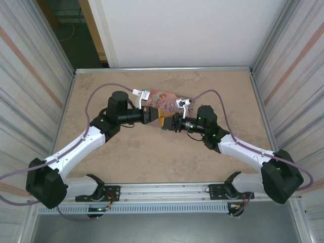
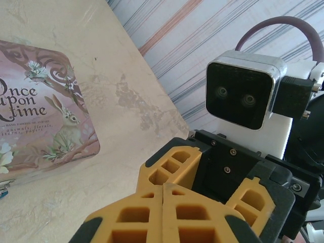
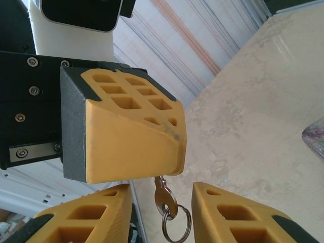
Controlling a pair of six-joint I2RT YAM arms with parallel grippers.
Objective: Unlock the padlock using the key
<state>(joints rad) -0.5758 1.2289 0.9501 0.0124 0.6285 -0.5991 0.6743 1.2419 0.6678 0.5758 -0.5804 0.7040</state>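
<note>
Beside the pink tin [image 2: 40, 111], the left gripper [image 2: 163, 195] clamps the key [image 3: 164, 198], hiding its blade; the right gripper [image 3: 161, 188] stands parted around it, ring [image 3: 177, 229] partly cropped.

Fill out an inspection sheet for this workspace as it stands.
Surface: tan marbled table.
Job's things: key hangs below the left gripper's fingers, with a key ring on its lower end.
Clutter: pink illustrated tin, lying flat on the table.
Grippers: left gripper shut on the key; right gripper open, one finger on either side of the key, not touching it.
Cables: purple cable arches off each wrist.
Surroundings: striped side walls, white back panel.
</note>
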